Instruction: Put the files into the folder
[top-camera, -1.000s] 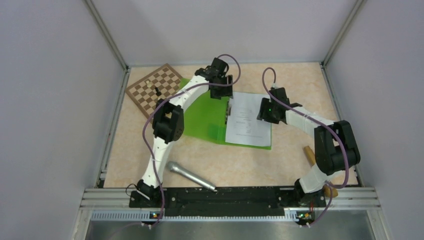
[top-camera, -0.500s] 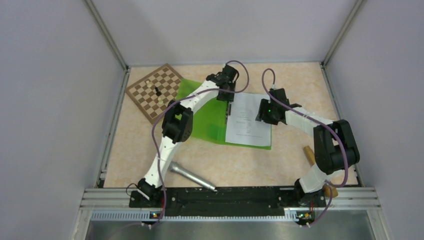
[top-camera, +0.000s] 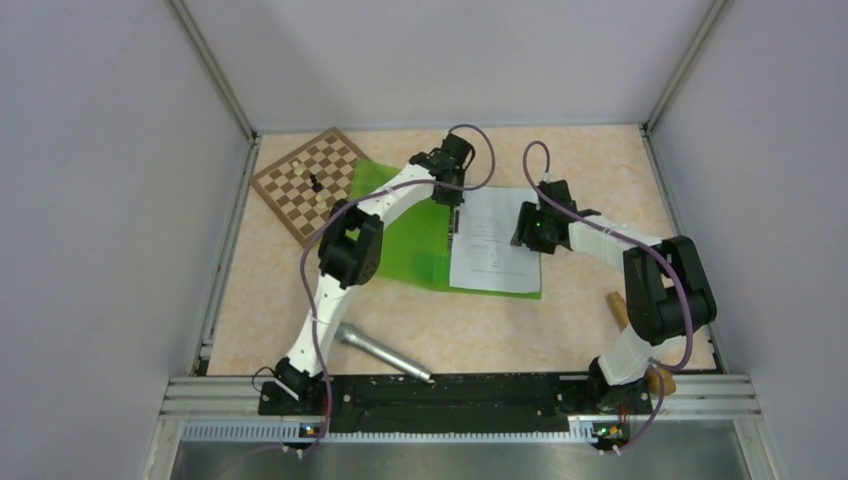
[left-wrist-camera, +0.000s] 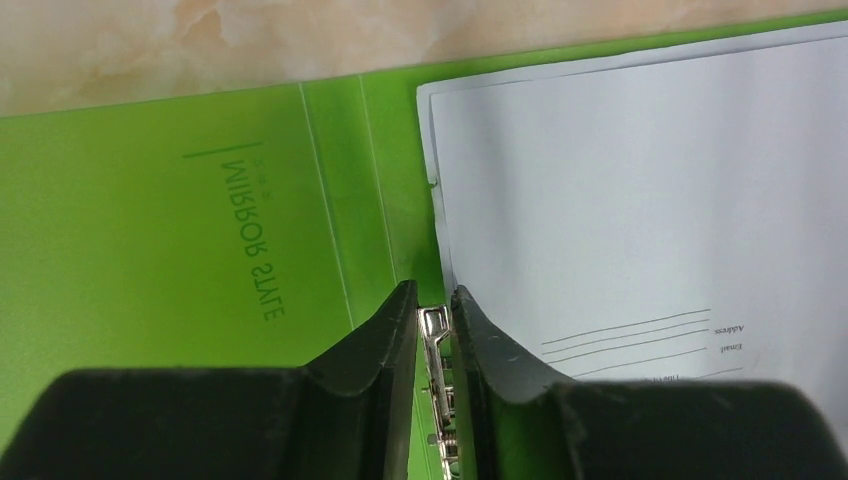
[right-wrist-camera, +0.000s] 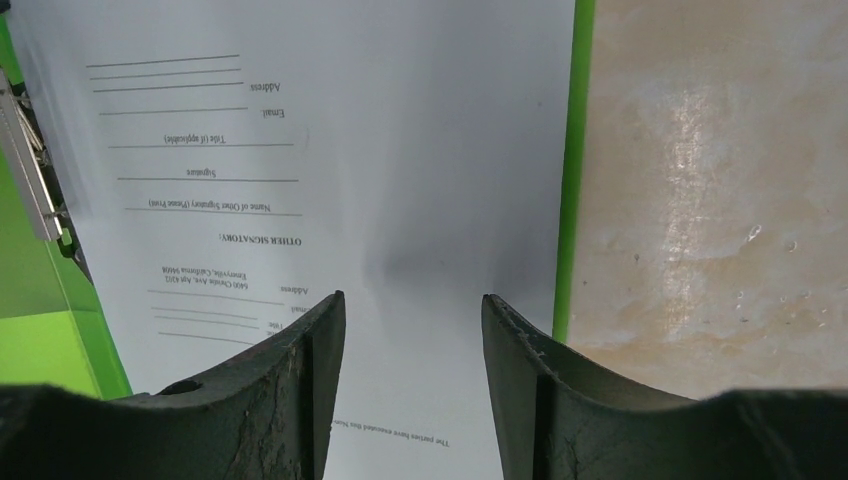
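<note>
Your left gripper (left-wrist-camera: 430, 300) is sitting right on the spine of the open folder (top-camera: 400, 245), in the middle of the top view. Its jaws are drawn nearly together with the metal clip (left-wrist-camera: 433, 335) between them, though you cannot tell whether they are actually biting it. That clip is the thing to watch: its long axis is running up and down the frame along the spine. The files (top-camera: 495, 245) are lying just to its right on the folder's right half, their left edge close beside it. Whether that edge is tucked under the clip is not showing. Your left arm is the nearer one to the clip. Your right gripper (right-wrist-camera: 413, 300) is hovering over the files with its jaws spread and nothing between them, well placed to nudge the sheets leftward. Bare table is lying open to the right and along the near edge, while the chessboard (top-camera: 310, 180) is crowding the folder's upper-left corner.
</note>
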